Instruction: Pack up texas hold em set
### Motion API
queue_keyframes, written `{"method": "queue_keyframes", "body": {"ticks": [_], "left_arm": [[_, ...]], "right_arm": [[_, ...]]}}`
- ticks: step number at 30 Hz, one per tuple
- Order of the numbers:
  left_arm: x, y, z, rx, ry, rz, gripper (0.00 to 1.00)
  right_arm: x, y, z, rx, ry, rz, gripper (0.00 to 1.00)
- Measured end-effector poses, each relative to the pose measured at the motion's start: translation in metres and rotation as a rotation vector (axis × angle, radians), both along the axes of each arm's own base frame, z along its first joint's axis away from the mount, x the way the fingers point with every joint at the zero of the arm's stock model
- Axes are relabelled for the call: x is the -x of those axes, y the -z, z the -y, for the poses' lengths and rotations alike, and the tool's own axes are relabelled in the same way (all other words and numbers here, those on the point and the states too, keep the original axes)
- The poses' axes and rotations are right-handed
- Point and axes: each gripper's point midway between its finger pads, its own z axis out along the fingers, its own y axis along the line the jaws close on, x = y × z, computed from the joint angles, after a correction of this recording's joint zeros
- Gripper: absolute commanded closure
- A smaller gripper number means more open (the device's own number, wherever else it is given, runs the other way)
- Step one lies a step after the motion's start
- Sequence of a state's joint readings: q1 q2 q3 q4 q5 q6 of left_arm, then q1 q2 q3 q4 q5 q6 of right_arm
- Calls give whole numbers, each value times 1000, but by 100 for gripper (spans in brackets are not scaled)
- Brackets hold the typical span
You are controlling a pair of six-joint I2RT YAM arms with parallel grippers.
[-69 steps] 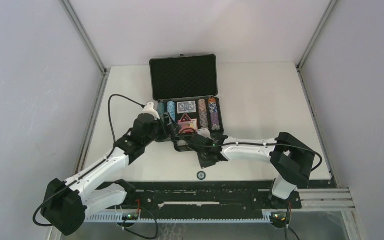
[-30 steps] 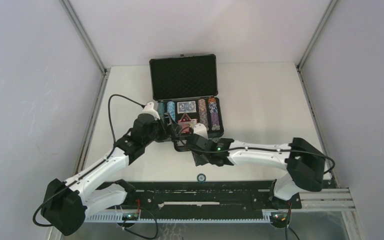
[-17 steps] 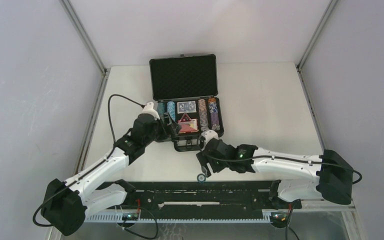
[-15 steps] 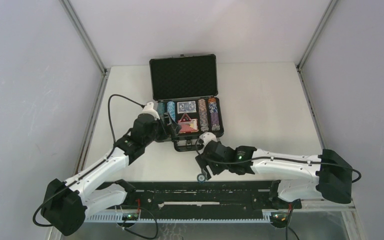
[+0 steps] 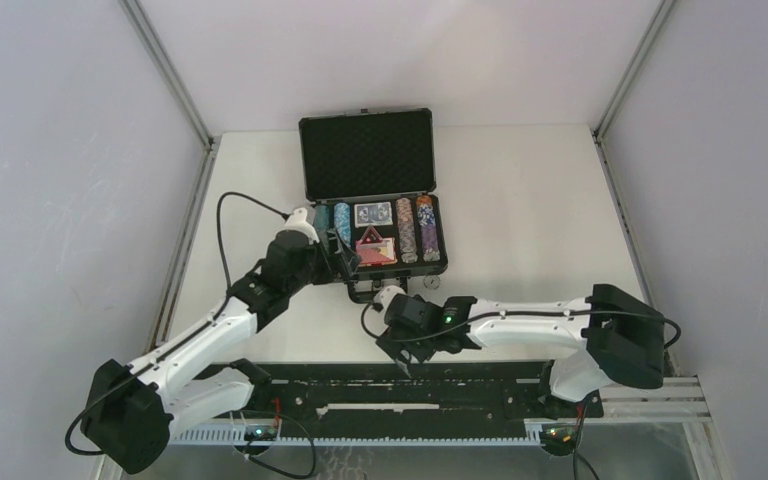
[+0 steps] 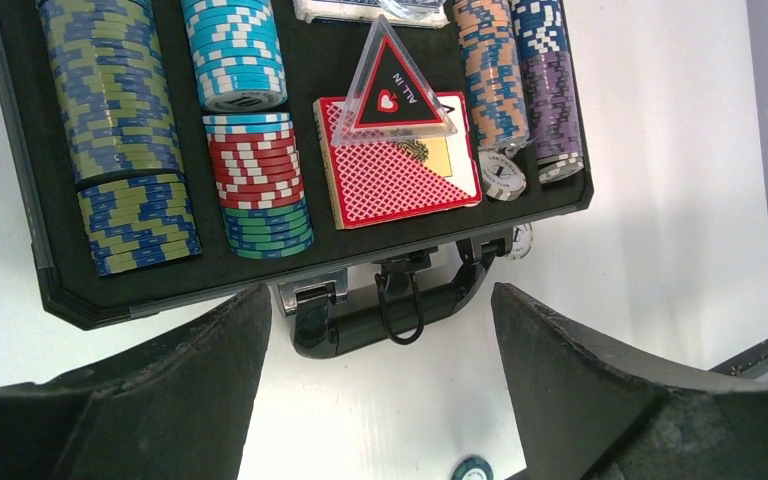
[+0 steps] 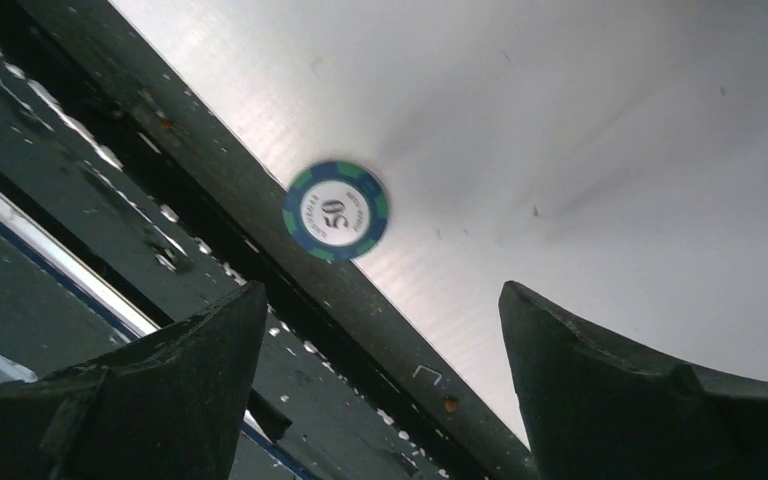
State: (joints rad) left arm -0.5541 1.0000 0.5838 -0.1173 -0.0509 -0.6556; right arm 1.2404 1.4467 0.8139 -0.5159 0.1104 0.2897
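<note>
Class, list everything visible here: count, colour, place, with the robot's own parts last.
table: one, white
briefcase: one, black, open, mid-table
chip rows: four columns, multicoloured, in briefcase
red card deck: one, red, briefcase centre
blue card deck: one, blue, beyond red card deck
triangular button: one, clear red-black, on red card deck
white discs: two, white, one in briefcase, one on table beside it
loose chip: one, blue-green, table's near edge
left gripper: open, at briefcase front
right gripper: open, above loose chip
</note>
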Motion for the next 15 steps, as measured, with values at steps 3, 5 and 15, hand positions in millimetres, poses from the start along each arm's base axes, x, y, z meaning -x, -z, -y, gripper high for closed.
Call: {"method": "queue_keyframes", "body": {"ticks": [3,5,15], "left_arm": [[0,0,0,0,0,0,14],[0,0,0,0,1,-1,15],[1,-4,0,6,1,10,14]], "right_arm": [[-2,-4,-14,-3,-35,4,12],[-4,-5,-24,-3,-57,8,19],[-10,9,-37,67,-114,2,20]]}}
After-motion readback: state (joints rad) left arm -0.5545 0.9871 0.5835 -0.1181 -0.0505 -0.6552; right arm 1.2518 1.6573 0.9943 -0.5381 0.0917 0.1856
